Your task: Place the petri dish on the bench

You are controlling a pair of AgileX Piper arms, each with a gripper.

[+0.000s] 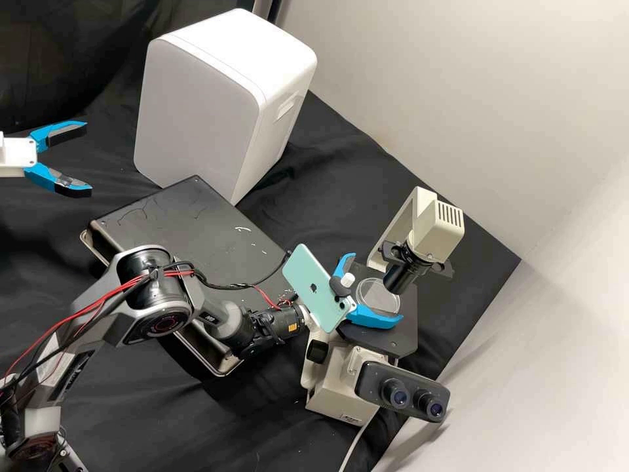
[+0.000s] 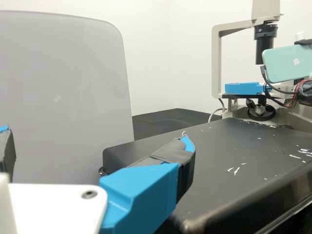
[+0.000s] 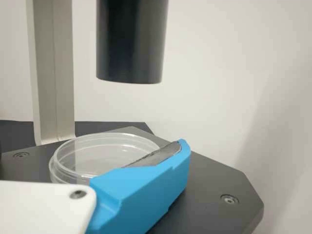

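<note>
The right pincer (image 1: 377, 288) stands released, its two bright blue fingers spread to either side of the petri dish (image 1: 378, 294) on the microscope (image 1: 341, 387). In the right wrist view one finger (image 3: 146, 190) lies with its grey pad right beside the dish's near wall, and whether it touches cannot be told. The petri dish is a shallow round container of clear plastic that looks empty. It sits flat on the microscope's stage (image 1: 403, 337), a matt black plate with cut corners and small screws, directly under the black cylindrical tube (image 3: 130, 39) that hangs from the microscope's cream-coloured arm. A mint-green, phone-shaped camera (image 1: 318, 296) rides on the right wrist, just beside the stage. At the microscope's front, two dark eyepieces (image 1: 413, 396) with glassy lenses jut from its off-white body. Just left of the microscope in the high view lies a flat dark tray (image 1: 190, 223) with a metal rim, its top flecked with white scratches. Beyond the tray, farther from the microscope, stands a smooth white box (image 1: 223, 98) with rounded corners. The left pincer (image 1: 82, 157) is released too, its fingers wide apart in open air, well apart from the microscope and past the tray. The surface (image 1: 164, 406) under all of it is draped in creased black fabric (image 1: 341, 170).
</note>
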